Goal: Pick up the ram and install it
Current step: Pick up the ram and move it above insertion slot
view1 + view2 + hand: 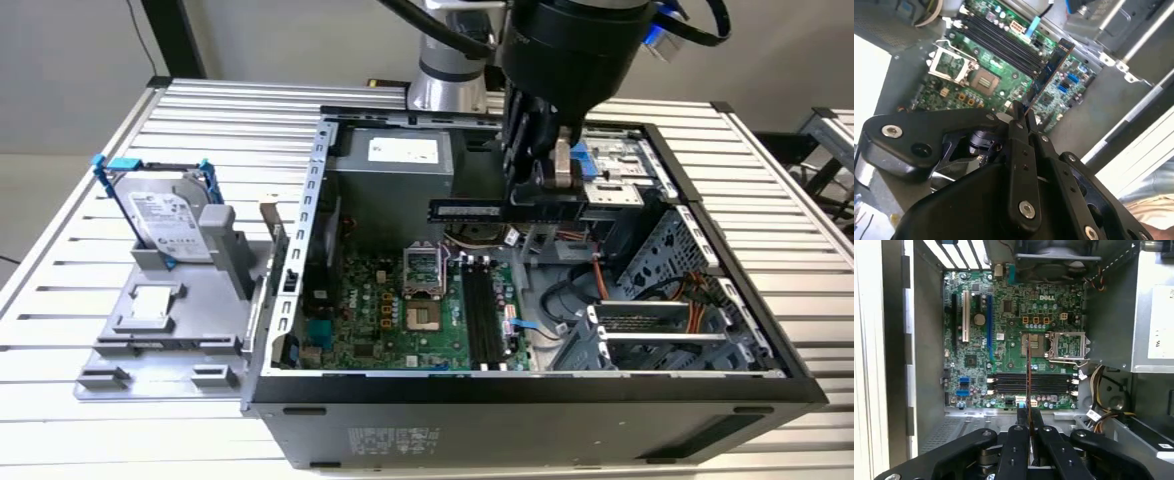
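Note:
The ram [467, 210] is a thin dark stick held level inside the open computer case, above the green motherboard [400, 300]. My gripper [541, 205] comes down from above and is shut on it near its middle. In the second wrist view the ram [1049, 70] juts out from the closed gripper [1021, 112] toward the board. The first wrist view has the ram [1028, 370] edge-on as a thin line rising from the gripper [1029, 415], crossing the long black slots [1031, 382]. The slots [483, 315] lie below the stick with a gap between them.
The case's metal walls [314, 200] ring the board. A grey power supply [394, 170] stands at the back, a drive cage [667, 290] with cables on the exterior view's right. Outside the case, on the left, a grey fixture [140, 350] holds a blue-framed hard drive [167, 215] and a small silver chip [150, 305].

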### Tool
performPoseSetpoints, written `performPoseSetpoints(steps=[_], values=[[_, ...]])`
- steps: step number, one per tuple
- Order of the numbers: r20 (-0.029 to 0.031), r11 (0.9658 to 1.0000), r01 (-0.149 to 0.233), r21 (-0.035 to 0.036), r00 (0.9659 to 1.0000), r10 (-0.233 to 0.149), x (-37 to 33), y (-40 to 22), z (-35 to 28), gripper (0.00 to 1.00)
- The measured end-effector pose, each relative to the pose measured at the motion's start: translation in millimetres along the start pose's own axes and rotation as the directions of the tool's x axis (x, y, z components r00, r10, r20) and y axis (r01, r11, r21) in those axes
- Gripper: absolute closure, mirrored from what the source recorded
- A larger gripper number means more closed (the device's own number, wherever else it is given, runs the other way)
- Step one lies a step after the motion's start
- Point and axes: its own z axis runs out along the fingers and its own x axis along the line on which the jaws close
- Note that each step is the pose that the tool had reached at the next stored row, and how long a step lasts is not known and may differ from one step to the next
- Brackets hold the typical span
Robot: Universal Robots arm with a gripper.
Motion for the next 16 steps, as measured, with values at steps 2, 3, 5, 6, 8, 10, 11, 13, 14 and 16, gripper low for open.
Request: performPoseSetpoints(steps=[2,3,5,6,8,10,11,13,14,16], values=[[0.0001,1.0,0.0,0.0,1.0,0.0,-9.3,0.0,1.1,1.0],[0.0,1.0,0.0,0.0,1.0,0.0,-13.7,0.0,1.4,1.0],[0.0001,1.0,0.0,0.0,1.0,0.0,-22.3,-0.1,1.6,1.0],[-0.0001,1.0,0.0,-0.0001,1.0,0.0,-26.2,-0.2,1.7,1.0],[0.0002,1.0,0.0,0.0,1.0,0.0,-33.0,-1.1,1.9,1.0],[0.0006,1.0,0.0,-0.0001,1.0,0.0,-36.6,-3.1,2.0,1.0],[0.001,1.0,0.0,0.0,1.0,0.0,-37.9,-4.7,2.1,1.0],[0.0009,1.0,0.0,-0.0001,1.0,0.0,-41.8,-8.6,2.1,1.0],[0.001,1.0,0.0,-0.0001,1.0,0.0,-45.2,-9.7,2.3,1.0],[0.0011,1.0,0.0,0.0,1.0,0.0,-52.6,-11.4,2.6,1.0]])
